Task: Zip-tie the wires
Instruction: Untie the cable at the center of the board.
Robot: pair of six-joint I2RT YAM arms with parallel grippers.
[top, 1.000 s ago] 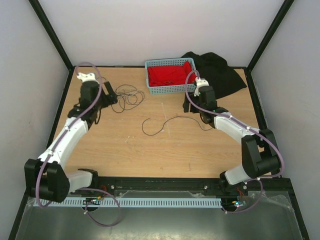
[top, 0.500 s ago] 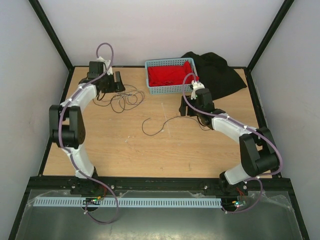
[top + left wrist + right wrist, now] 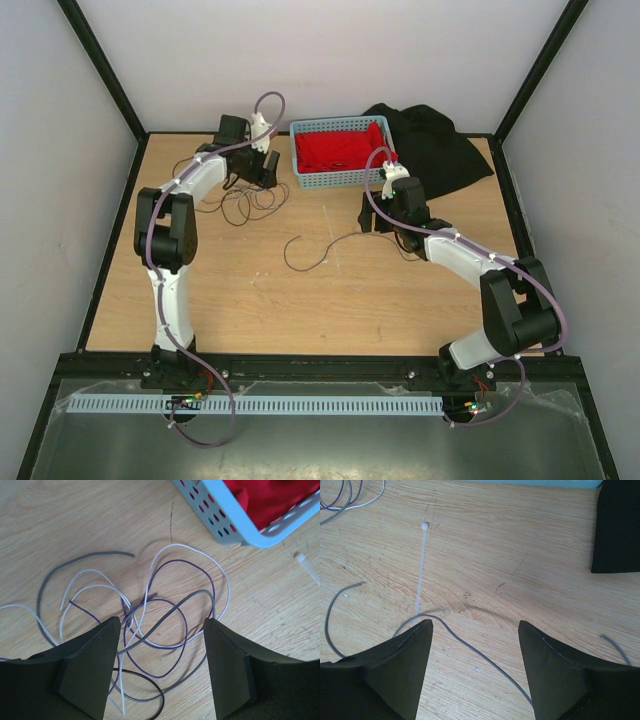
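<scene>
Your light wooden table (image 3: 250,300) carries everything, with a crumpled black cloth (image 3: 440,150) at its far right corner. Just left of that cloth sits a light blue perforated plastic basket (image 3: 335,181) holding a red cloth (image 3: 340,150). Your left gripper (image 3: 162,625) reaches to the far side of the table, just left of the basket, with its jaws spread wide over the wires (image 3: 165,600). These are a loose tangle of thin grey, white, purple and black loops lying on the wood beside the basket's near left corner. Your right gripper (image 3: 475,625) is also spread wide, low over the table in front of the basket. Below it a single thin grey strand (image 3: 470,647) curves across the wood. A thin white plastic zip tie (image 3: 422,570) lies flat next to that strand, well apart from the tangle.
</scene>
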